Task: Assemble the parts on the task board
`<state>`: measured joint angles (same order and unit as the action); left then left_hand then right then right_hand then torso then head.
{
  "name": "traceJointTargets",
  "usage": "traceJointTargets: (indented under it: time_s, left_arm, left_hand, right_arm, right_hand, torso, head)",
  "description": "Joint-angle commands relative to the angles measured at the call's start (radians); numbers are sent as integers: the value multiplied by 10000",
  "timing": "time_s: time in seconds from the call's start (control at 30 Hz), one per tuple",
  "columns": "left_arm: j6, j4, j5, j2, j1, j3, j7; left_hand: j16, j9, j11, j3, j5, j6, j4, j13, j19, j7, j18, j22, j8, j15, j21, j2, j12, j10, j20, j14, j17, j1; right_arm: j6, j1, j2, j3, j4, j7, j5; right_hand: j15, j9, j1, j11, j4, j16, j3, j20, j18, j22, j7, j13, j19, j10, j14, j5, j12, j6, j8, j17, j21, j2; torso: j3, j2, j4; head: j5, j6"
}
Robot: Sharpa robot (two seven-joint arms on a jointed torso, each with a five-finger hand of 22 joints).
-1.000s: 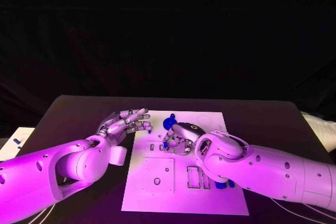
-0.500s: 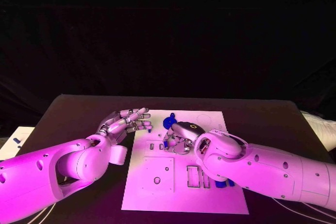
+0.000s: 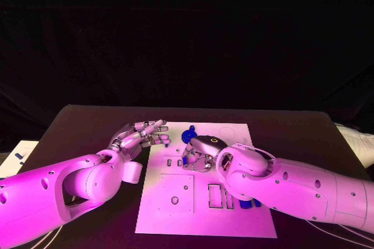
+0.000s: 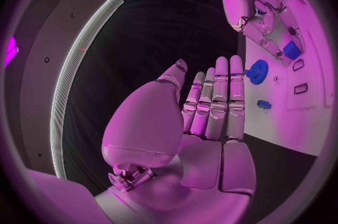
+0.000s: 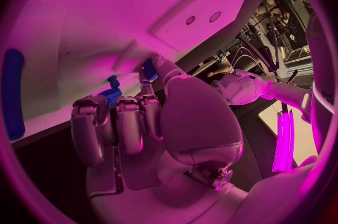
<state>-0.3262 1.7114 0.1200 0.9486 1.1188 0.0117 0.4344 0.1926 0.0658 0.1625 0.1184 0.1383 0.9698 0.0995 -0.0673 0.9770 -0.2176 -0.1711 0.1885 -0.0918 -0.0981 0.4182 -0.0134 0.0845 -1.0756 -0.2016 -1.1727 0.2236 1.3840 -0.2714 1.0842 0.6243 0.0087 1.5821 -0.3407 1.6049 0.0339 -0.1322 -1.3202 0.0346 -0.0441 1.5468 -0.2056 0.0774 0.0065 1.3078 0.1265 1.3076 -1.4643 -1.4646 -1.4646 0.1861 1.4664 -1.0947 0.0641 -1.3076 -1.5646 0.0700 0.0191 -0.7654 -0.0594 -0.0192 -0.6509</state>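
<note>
While the white task board [image 3: 204, 216] lies in the middle of the black table [image 3: 86, 119], both arms reach in over its far half. Left hand [image 3: 142, 134]: hovering over the table just beside the board's far left edge, fingers straight and held close together, thumb apart, palm bare and holding nothing; the left wrist view [image 4: 211, 106] confirms the flat, extended fingers. Right hand [image 3: 201, 152]: hovering over the board near its centre, fingers curled downward. In the left wrist view the right hand [image 4: 262, 16] has a small blue block [image 4: 292, 50] at its fingertips; in the right wrist view a blue part [image 5: 110, 93] sits between the curled fingers [image 5: 128, 122], which appear to pinch it, though the contact itself is partly hidden.

Other parts: a round blue gear-like piece [image 3: 188, 135] stands near the board's far edge, just beyond the right hand, seen again in the left wrist view [image 4: 256, 72] with a smaller blue piece [image 4: 263, 104] close by. Further blue pieces [image 3: 248, 204] lie at the board's right edge, partly covered by the right forearm. Rectangular slots [image 3: 214, 196] and a raised square panel [image 3: 176, 193] occupy the board's near half.
</note>
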Motion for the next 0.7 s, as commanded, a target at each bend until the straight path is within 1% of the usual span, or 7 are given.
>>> traceJointTargets:
  time_s: [0.03,0.17,0.37,0.47,0.57,0.7]
  left_arm:
    - [223,55,-54,-25,5,-5,71]
    - [225,62,-54,-27,5,-5,68]
    - [227,58,-54,-22,5,-5,65]
    - [231,56,-54,-21,5,-5,64]
    - [233,52,-54,-22,5,-5,62]
    - [236,46,-54,-22,5,-5,60]
  left_hand:
    - [-41,5,-30,-19,0,-1,-61,10,21,-21,-93,8,55,-11,35,68,-16,72,-18,-49,20,44]
    - [-41,5,-30,-19,0,-1,-61,10,21,-21,-93,8,55,-11,35,68,-16,72,-18,-49,20,44]
    - [-41,5,-30,-19,0,-1,-61,10,21,-21,-93,8,55,-11,35,68,-16,72,-18,-49,20,44]
    - [-41,5,-30,-19,0,-1,-61,10,21,-21,-93,8,55,-11,35,68,-16,72,-18,-49,20,44]
    - [-41,5,-30,-19,0,-1,-61,10,21,-21,-93,8,55,-11,35,68,-16,72,-18,-49,20,44]
    - [-46,5,-29,-24,-1,-2,-58,10,19,-22,-93,8,58,-12,34,69,-14,75,-18,-49,26,34]
  right_arm:
    - [667,-72,6,-67,-38,-317,177]
    - [622,-73,8,-70,-37,-351,192]
    - [458,-74,8,-73,-30,-430,214]
    - [347,-74,3,-74,-20,-463,218]
    - [196,-76,-4,-76,-2,-505,218]
    - [-231,-79,1,-80,13,-509,190]
  right_hand:
    - [-84,11,31,88,6,-73,82,72,-49,2571,17,2052,-1016,-590,-934,-51,-81,106,-30,-2071,-34,84]
    - [-105,25,69,111,-17,-87,119,93,-39,2534,43,2017,-985,-556,-928,-44,-149,187,-29,-2049,-17,108]
    - [-169,70,275,182,-154,-140,307,158,-14,2445,116,1901,-909,-448,-906,-112,-371,471,-26,-1963,27,212]
    - [-199,94,391,215,-242,-163,468,190,-3,2407,150,1824,-877,-376,-897,-115,-516,659,-28,-1928,47,299]
    - [-253,144,593,281,-435,-197,801,238,11,2359,217,1655,-836,-214,-884,-183,-831,1030,-31,-1876,72,466]
    - [-315,161,669,351,-778,-221,1245,301,15,2344,288,1555,-823,-112,-876,-407,-992,1335,-4,-1843,82,562]
  torso:
    - [4,-1,-1]
    - [5,4,-2]
    - [6,1,-9]
    - [7,-1,-7]
    - [3,-3,-3]
    - [3,-2,3]
  head:
    - [-7,7]
    - [-9,8]
    - [-10,10]
    - [-9,12]
    - [-10,11]
    - [-12,12]
